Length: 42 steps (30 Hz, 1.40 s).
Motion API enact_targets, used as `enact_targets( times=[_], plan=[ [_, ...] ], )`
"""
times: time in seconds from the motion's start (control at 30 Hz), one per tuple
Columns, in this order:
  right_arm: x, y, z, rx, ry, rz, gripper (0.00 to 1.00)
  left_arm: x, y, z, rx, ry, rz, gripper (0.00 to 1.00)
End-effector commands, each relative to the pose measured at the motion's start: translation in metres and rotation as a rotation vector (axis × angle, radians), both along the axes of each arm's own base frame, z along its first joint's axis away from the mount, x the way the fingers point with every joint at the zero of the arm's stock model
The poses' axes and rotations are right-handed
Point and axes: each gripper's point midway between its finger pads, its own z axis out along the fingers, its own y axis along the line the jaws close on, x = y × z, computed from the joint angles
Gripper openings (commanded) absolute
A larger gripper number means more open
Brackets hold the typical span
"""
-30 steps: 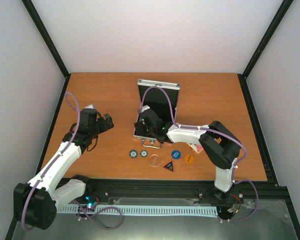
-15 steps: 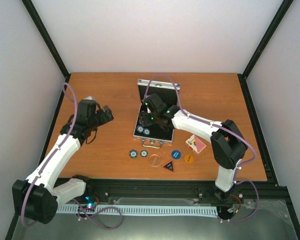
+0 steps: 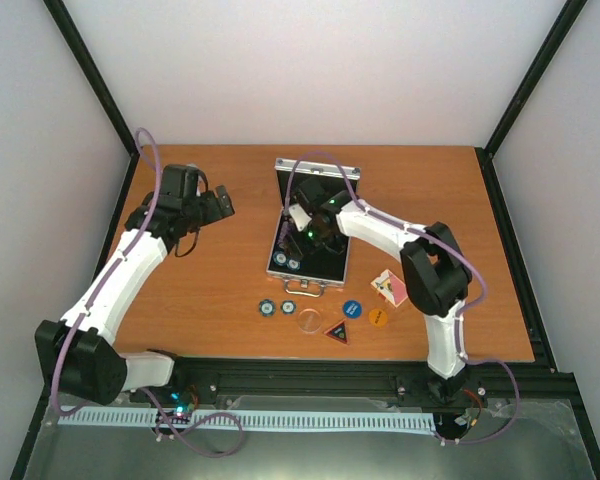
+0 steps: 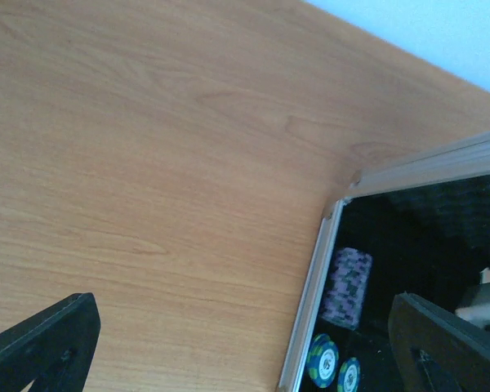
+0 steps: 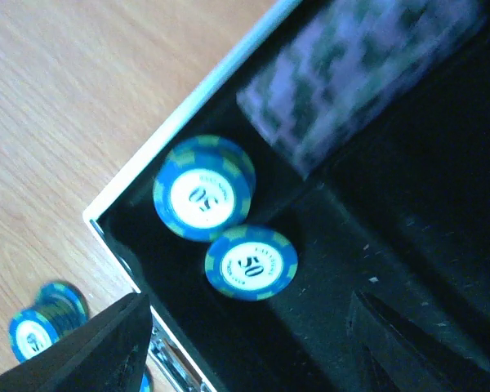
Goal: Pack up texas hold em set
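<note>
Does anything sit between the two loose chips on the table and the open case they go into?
Nothing visible blocks them. The chips lie just in front of the case, whose lid is up. Only its handle lies flat on the table between them. The right gripper, open and empty, hangs over the case's inside.

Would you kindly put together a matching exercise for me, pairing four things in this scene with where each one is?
Things:
1. purple chip stack
2. card deck
3. triangular button
4. left gripper

Places:
A. on the table, right of the case
B. open, above bare wood left of the case
C. inside the case, against its left wall
D. on the table, between the clear disc and the orange button

Pairs: 1-C, 2-A, 3-D, 4-B.
</note>
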Motion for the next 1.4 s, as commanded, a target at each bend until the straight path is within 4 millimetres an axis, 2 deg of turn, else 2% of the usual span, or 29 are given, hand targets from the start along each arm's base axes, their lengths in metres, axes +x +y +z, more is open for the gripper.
enact_targets(
  times=[0.0, 0.43, 0.63, 0.93, 1.1, 1.27, 1.37],
  plan=[
    [-0.026, -0.001, -0.024, -0.027, 0.124, 0.098, 0.67, -0.004, 0.004, -0.003, 0.034, 0.030, -0.011, 1.00],
    [-0.023, 0.005, -0.055, -0.028, 0.183, 0.057, 0.66, -0.006, 0.004, -0.017, 0.031, 0.046, -0.015, 1.00],
    [-0.015, 0.006, -0.064, -0.047, 0.169, 0.038, 0.66, -0.010, 0.005, -0.021, 0.024, 0.044, -0.011, 1.00],
    [0.005, 0.007, -0.066, -0.063, 0.098, -0.020, 0.66, -0.008, 0.003, -0.026, 0.025, 0.051, -0.025, 1.00],
    [0.012, 0.008, -0.054, -0.046, 0.057, -0.042, 0.66, -0.009, 0.002, -0.031, 0.021, 0.059, -0.022, 1.00],
    [0.015, 0.011, -0.041, -0.011, 0.020, -0.053, 0.66, -0.008, 0.001, -0.046, 0.008, 0.087, -0.011, 1.00],
    [0.014, 0.009, -0.043, -0.016, 0.024, -0.056, 0.66, -0.007, -0.001, -0.053, -0.006, 0.097, -0.009, 1.00]
  ],
)
